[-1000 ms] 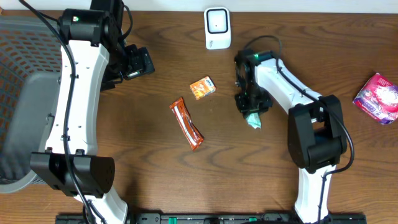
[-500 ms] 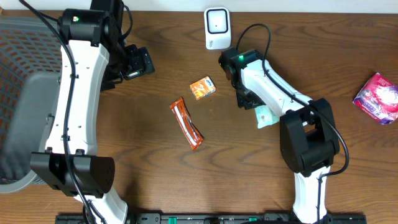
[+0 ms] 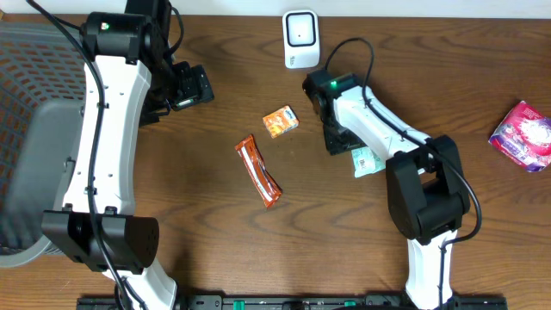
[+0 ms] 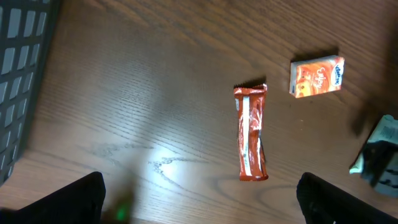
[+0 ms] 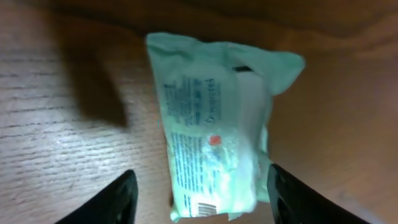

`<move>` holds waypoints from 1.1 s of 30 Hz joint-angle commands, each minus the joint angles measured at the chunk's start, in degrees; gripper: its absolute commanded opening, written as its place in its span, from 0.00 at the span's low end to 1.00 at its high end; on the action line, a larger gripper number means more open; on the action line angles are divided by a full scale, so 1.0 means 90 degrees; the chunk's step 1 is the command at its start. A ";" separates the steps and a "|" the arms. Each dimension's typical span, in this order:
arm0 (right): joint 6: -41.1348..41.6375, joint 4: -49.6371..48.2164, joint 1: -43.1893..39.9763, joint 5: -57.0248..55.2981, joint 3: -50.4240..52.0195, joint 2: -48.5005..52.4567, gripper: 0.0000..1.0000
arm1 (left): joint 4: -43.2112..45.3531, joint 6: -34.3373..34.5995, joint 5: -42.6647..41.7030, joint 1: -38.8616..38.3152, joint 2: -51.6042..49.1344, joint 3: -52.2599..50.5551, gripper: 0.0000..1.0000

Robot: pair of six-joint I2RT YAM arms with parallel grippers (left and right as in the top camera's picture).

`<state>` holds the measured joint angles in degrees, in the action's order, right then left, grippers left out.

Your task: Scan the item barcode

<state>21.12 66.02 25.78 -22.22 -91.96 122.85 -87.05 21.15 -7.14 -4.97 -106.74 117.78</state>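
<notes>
Firstly, the overhead view.
- Brown wooden bench (image 3: pixel 215 250), carrying five loose articles.
- White scanner (image 3: pixel 301 39), upright at the far edge, centre.
- Small orange carton (image 3: pixel 281 120), lying flat in front of the scanner.
- Red bar wrapper (image 3: pixel 259 170), lying diagonally, nearer the front than the orange carton and apart from it.
- Pale green packet (image 3: pixel 366 161), flat on the bench to the right of the orange carton, just beside the right gripper (image 3: pixel 343 145). The arm covers the gripper's fingers from above.
- Pink packet (image 3: pixel 523 135), at the right edge, well apart from everything else.
- Grey mesh bin (image 3: pixel 34 95), occupying the left edge.
- Left gripper (image 3: pixel 196 86), held at the far left of the bench, near the bin and well apart from every article.

Next, the left wrist view.
- Left gripper's fingers (image 4: pixel 81 199) sit in the two lower corners, spread wide with nothing between them.
- Red bar wrapper lies lengthwise at centre, with the orange carton beyond it to the right.
- Part of the pale green packet shows at the right edge, and the mesh bin at upper left.

Lastly, the right wrist view.
- Right gripper's fingers (image 5: pixel 121 199) stand apart, one on each side of the pale green packet's near end.
- Pale green packet lies printed face up on the wood. Whether either finger touches it cannot be told.
</notes>
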 commanded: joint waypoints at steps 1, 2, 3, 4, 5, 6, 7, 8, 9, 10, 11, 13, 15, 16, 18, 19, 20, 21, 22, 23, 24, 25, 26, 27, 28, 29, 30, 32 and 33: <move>-0.0228 -0.0272 0.0015 0.0032 0.0420 -0.0034 0.63 | -0.0034 0.0012 0.0036 0.0022 -0.0053 0.0012 0.98; -0.0209 -0.0376 0.0005 0.0027 0.0527 -0.0034 0.62 | -0.0034 0.0012 0.0036 0.0022 -0.0053 0.0012 0.98; -0.0209 -0.0474 0.0002 0.0024 0.0627 -0.0034 0.62 | -0.0036 0.0012 0.0036 0.0022 -0.0053 0.0012 0.98; -0.0209 -0.0546 -0.0005 0.0029 0.0695 -0.0034 0.63 | -0.0036 0.0012 0.0036 0.0022 -0.0053 0.0012 0.98; -0.0209 -0.0580 -0.0010 0.0032 0.0726 -0.0034 0.63 | -0.0036 0.0012 0.0036 0.0022 -0.0053 0.0012 0.98; -0.0211 -0.0573 -0.0007 0.0029 0.0731 -0.0034 0.60 | -0.0034 0.0012 0.0036 0.0022 -0.0053 0.0012 0.98; -0.0209 -0.0534 -0.0007 0.0029 0.0721 -0.0036 0.53 | -0.0034 0.0012 0.0036 0.0022 -0.0053 0.0012 0.98; -0.0148 -0.0425 -0.0007 0.0029 0.0663 -0.0066 0.47 | -0.0036 0.0012 0.0036 0.0022 -0.0053 0.0012 0.98; -0.0053 -0.0318 0.0002 0.0000 0.0578 -0.0078 0.45 | -0.0034 0.0012 0.0036 0.0022 -0.0053 0.0012 0.98; 0.0022 -0.0194 0.0005 -0.0058 0.0464 -0.0080 0.45 | -0.0034 0.0012 0.0036 0.0022 -0.0053 0.0012 0.98; 0.0070 -0.0036 0.0010 -0.0136 0.0294 -0.0085 0.46 | -0.0034 0.0012 0.0036 0.0022 -0.0053 0.0012 0.97; 0.0083 0.0272 0.0010 -0.0272 -0.0075 -0.0085 0.52 | -0.0034 0.0012 0.0036 0.0022 -0.0053 0.0012 0.98; 0.0075 0.0614 0.0007 -0.0420 -0.0498 -0.0085 0.54 | -0.0034 0.0012 0.0036 0.0022 -0.0053 0.0012 0.98; 0.0073 0.0673 0.0010 -0.0432 -0.0590 -0.0085 0.54 | -0.0036 0.0012 0.0036 0.0022 -0.0053 0.0012 0.98; 0.0070 0.0765 0.0010 -0.0486 -0.0719 -0.0085 0.54 | -0.0034 0.0012 0.0036 0.0022 -0.0053 0.0012 0.98; 0.0073 0.0777 0.0010 -0.0493 -0.0721 -0.0085 0.54 | -0.0034 0.0012 0.0036 0.0022 -0.0053 0.0012 0.98; 0.0073 0.0787 0.0012 -0.0493 -0.0719 -0.0083 0.54 | -0.0034 0.0012 0.0036 0.0022 -0.0053 0.0012 0.98; 0.0078 0.0780 0.0015 -0.0474 -0.0685 -0.0080 0.54 | -0.0036 0.0012 0.0036 0.0022 -0.0053 0.0012 0.98; 0.0078 0.0755 0.0017 -0.0474 -0.0627 -0.0078 0.54 | -0.0036 0.0012 0.0036 0.0022 -0.0053 0.0012 0.98; 0.0080 0.0743 0.0015 -0.0495 -0.0571 -0.0078 0.54 | -0.0036 0.0012 0.0036 0.0022 -0.0053 0.0012 0.98; 0.0095 0.0731 0.0015 -0.0495 -0.0520 -0.0078 0.55 | -0.0034 0.0012 0.0036 0.0022 -0.0053 0.0012 0.98; 0.0180 0.0707 -0.0002 -0.0500 -0.0474 -0.0078 0.56 | -0.0036 0.0012 0.0036 0.0022 -0.0053 0.0012 0.98; 0.0308 0.0614 -0.0032 -0.0503 -0.0408 -0.0078 0.56 | -0.0034 0.0012 0.0036 0.0022 -0.0053 0.0012 0.98; 0.0471 0.0529 -0.0073 -0.0505 -0.0335 -0.0078 0.56 | -0.0034 0.0012 0.0036 0.0022 -0.0053 0.0012 0.98; 0.0566 0.0464 -0.0107 -0.0503 -0.0291 -0.0078 0.56 | -0.0034 0.0012 0.0036 0.0022 -0.0053 0.0012 0.98; 0.0687 0.0272 -0.0204 -0.0430 -0.0172 -0.0078 0.61 | -0.0036 0.0012 0.0036 0.0022 -0.0053 0.0012 0.98; 0.0668 0.0163 -0.0274 -0.0277 -0.0109 -0.0078 0.66 | -0.0034 0.0012 0.0036 0.0022 -0.0053 0.0012 0.98; 0.0529 0.0126 -0.0457 0.0175 -0.0095 -0.0078 0.68 | -0.0036 0.0012 0.0036 0.0022 -0.0053 0.0012 0.98; 0.0289 0.0085 -0.0588 0.0622 -0.0097 -0.0078 0.63 | -0.0034 0.0012 0.0036 0.0022 -0.0053 0.0012 0.98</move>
<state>24.49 67.37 23.55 -23.29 -93.41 122.72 -87.07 21.17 -7.16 -4.97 -106.72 117.78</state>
